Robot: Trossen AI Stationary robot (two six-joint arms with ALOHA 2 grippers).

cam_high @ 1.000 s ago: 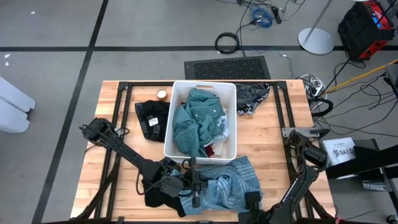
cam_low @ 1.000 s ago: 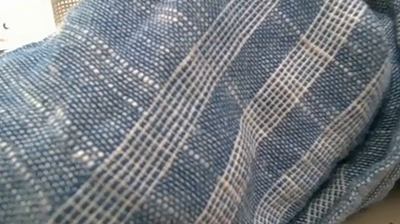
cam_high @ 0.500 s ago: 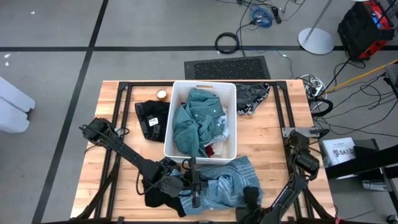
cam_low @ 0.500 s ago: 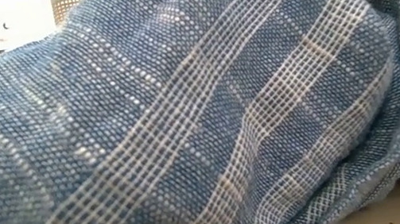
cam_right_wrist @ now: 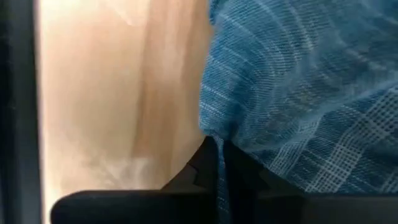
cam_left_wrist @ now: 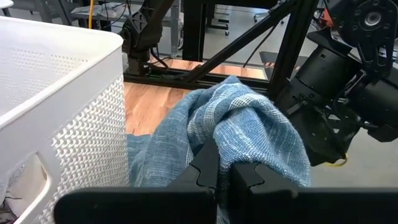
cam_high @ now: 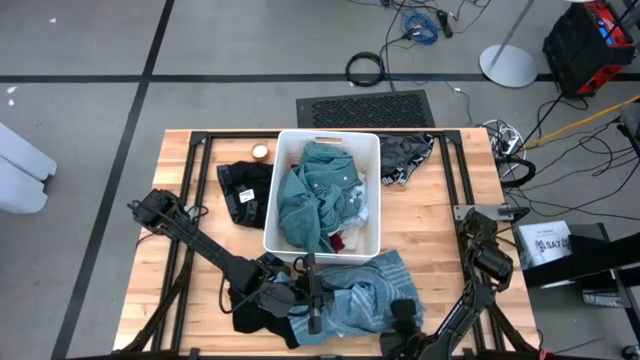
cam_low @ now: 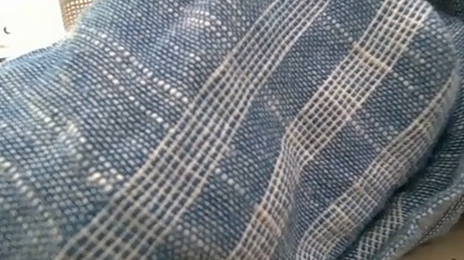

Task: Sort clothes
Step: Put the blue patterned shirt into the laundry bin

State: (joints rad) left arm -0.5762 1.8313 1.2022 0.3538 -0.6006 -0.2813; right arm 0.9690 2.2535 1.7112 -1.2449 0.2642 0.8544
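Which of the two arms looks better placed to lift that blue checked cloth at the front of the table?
Probably the left. The left gripper is already shut on the blue checked cloth, bunched between its fingers. The right gripper only reaches the cloth's edge.

Blue cloth with white woven checks [cam_low: 217, 151] fills almost the whole low view, its folds running down to the left, with a white perforated bin wall [cam_low: 81, 0] just behind.

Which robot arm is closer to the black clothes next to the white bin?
The left. Its tool is at the table's near edge on the blue striped cloth, on the same side as the black clothes. The right tool is farther, at the cloth's other end.
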